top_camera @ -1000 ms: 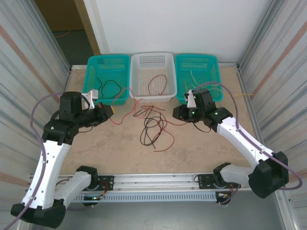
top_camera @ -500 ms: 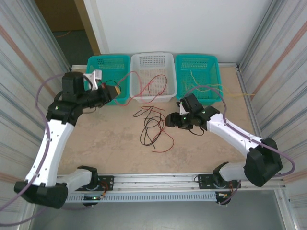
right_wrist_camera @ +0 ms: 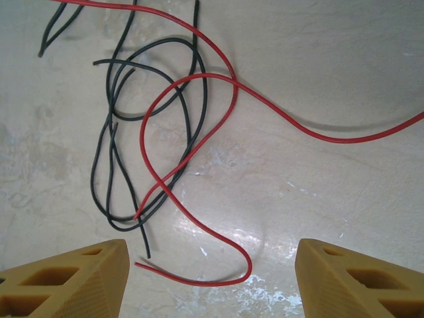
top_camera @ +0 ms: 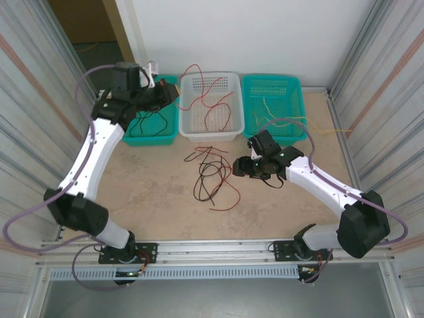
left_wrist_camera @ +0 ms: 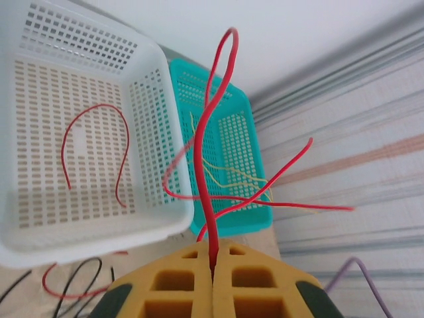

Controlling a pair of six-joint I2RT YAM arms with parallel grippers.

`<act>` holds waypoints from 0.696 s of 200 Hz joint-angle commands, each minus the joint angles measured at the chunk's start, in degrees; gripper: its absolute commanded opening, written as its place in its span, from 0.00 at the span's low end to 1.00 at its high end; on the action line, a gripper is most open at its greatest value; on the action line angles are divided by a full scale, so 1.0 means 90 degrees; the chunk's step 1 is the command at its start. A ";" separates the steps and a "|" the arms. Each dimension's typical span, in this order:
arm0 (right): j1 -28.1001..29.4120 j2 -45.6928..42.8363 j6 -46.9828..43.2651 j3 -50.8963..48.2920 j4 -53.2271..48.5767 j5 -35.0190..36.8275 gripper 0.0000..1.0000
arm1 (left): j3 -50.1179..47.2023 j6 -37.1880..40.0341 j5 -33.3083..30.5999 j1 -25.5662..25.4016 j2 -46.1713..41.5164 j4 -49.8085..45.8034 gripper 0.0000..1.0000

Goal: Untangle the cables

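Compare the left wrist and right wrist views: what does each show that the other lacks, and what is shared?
Left wrist: left pincer shut on a raised red cable; white basket holding another red cable; teal basket. Right wrist: right pincer open above the table. Shared: the black cables and loose red cable lying there.

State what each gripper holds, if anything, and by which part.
The left gripper is shut on a red cable, pinched just below its tall upward loop. The right gripper is open, holding nothing.

Overhead view, wrist close-ups (shared cables (top_camera: 211, 175))
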 commanded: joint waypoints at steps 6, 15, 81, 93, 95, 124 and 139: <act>0.0070 -0.0175 0.0037 0.0107 -0.0241 0.0223 0.67 | 0.0729 0.0055 -0.0236 -0.0180 0.0663 0.0153 0.00; 0.0100 -0.0177 0.0037 0.0107 -0.0288 0.0266 0.67 | 0.0930 0.0059 -0.0338 -0.0196 0.0907 0.0120 0.00; 0.0358 0.0093 -0.0083 0.0265 -0.0447 0.0326 0.67 | 0.2756 0.0101 -0.0599 -0.0196 0.2982 -0.0376 0.51; 0.0443 0.0188 -0.0152 0.0362 -0.0505 0.0348 0.67 | 0.2694 0.0054 -0.0679 -0.0194 0.3058 -0.0398 0.59; 0.0463 0.0202 -0.0169 0.0381 -0.0512 0.0342 0.68 | 0.2662 0.0057 -0.0674 -0.0198 0.3056 -0.0388 0.60; 0.0565 0.0667 -0.0365 0.0610 -0.0585 0.0200 0.69 | 0.2113 0.0241 -0.0608 -0.0273 0.2633 -0.0245 0.67; 0.0584 0.1077 -0.0545 0.0783 -0.0669 -0.0034 0.69 | 0.1682 0.0355 -0.0527 -0.0269 0.2127 -0.0182 0.67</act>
